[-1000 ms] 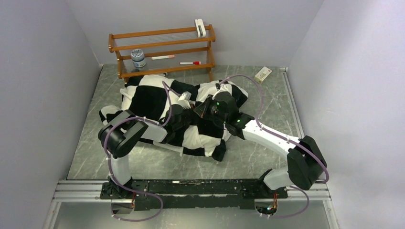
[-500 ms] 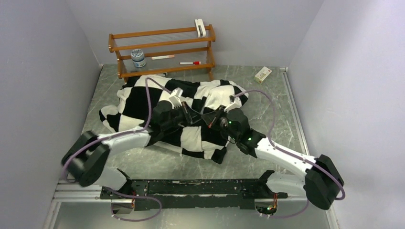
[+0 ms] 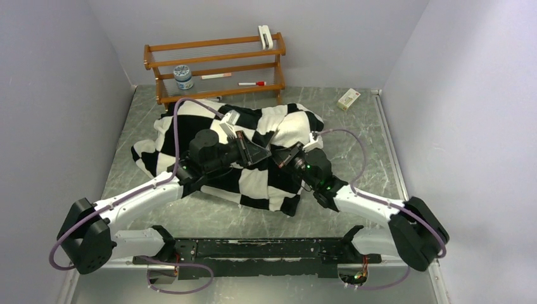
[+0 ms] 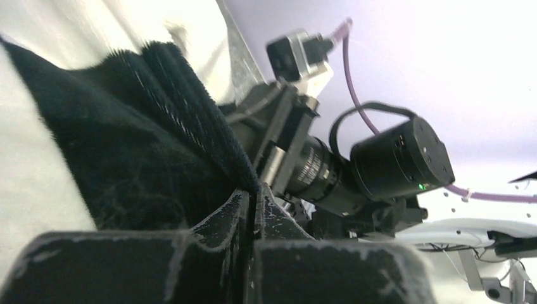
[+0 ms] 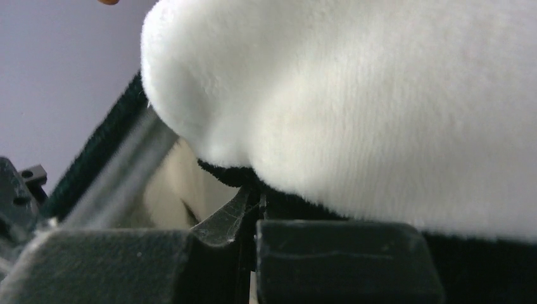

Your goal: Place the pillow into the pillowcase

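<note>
The pillowcase (image 3: 190,136), a plush sack in black and white checks, lies bunched across the middle of the table. My left gripper (image 3: 259,153) is shut on a black fold of its edge, and the left wrist view shows that fold (image 4: 190,120) pinched at the gripper (image 4: 254,193). My right gripper (image 3: 286,156) faces it a few centimetres away, shut on the pillowcase's black hem under a white plush square (image 5: 380,107), as the gripper (image 5: 256,195) shows in the right wrist view. The pillow is hidden from all views.
A wooden rack (image 3: 215,66) stands at the back of the table with a jar (image 3: 183,77), a red marker (image 3: 252,83) and a white clip (image 3: 265,36) on it. A small box (image 3: 349,99) lies at the back right. Grey walls close in on both sides.
Both grippers stayed shut on the cloth while the left one rose and the right one shifted slightly. The left arm's elbow swung out and down to the near left, and the right arm's elbow shifted right.
</note>
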Robot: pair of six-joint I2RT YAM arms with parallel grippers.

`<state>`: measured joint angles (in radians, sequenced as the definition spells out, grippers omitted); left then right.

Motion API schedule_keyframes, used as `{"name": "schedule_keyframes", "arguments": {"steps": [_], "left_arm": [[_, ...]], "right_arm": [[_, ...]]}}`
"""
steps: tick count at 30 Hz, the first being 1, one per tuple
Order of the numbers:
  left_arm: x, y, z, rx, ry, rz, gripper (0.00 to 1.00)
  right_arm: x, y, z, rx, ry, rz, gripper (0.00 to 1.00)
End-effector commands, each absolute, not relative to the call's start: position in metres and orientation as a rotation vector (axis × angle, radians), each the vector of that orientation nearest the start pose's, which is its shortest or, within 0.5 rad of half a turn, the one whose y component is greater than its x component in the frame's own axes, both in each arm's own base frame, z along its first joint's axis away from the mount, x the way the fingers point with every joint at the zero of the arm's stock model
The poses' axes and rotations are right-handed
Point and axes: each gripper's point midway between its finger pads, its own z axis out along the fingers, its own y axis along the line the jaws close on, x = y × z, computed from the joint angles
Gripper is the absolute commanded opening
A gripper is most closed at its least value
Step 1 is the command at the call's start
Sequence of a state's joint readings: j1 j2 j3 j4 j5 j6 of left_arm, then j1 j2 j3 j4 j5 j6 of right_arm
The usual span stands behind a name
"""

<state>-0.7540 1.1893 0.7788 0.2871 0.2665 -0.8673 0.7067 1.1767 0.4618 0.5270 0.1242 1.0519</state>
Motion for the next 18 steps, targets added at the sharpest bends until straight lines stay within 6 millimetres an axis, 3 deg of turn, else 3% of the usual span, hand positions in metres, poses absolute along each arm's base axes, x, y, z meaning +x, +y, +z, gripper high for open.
{"name": "schedule_keyframes", "arguments": {"steps": [1, 3, 4, 8, 18], "left_arm": [[0.206, -0.356, 0.309, 0.242, 1.752, -1.600, 0.05], [0.196, -0.366, 0.321, 0.252, 1.693, -1.667, 0.05], [0.192, -0.371, 0.328, 0.274, 1.676, -1.694, 0.05], [0.184, -0.377, 0.354, 0.247, 1.598, -1.801, 0.05], [0.222, -0.355, 0.383, 0.092, 1.484, -1.583, 0.05]], "right_arm": [[0.305, 0.297, 0.234, 0.352, 1.681, 1.352, 0.00], [0.305, 0.316, 0.238, 0.318, 1.671, 1.431, 0.00], [0.305, 0.323, 0.231, 0.309, 1.683, 1.455, 0.00], [0.299, 0.325, 0.207, 0.321, 1.672, 1.482, 0.00], [0.259, 0.345, 0.158, 0.275, 1.851, 1.363, 0.00]]}}
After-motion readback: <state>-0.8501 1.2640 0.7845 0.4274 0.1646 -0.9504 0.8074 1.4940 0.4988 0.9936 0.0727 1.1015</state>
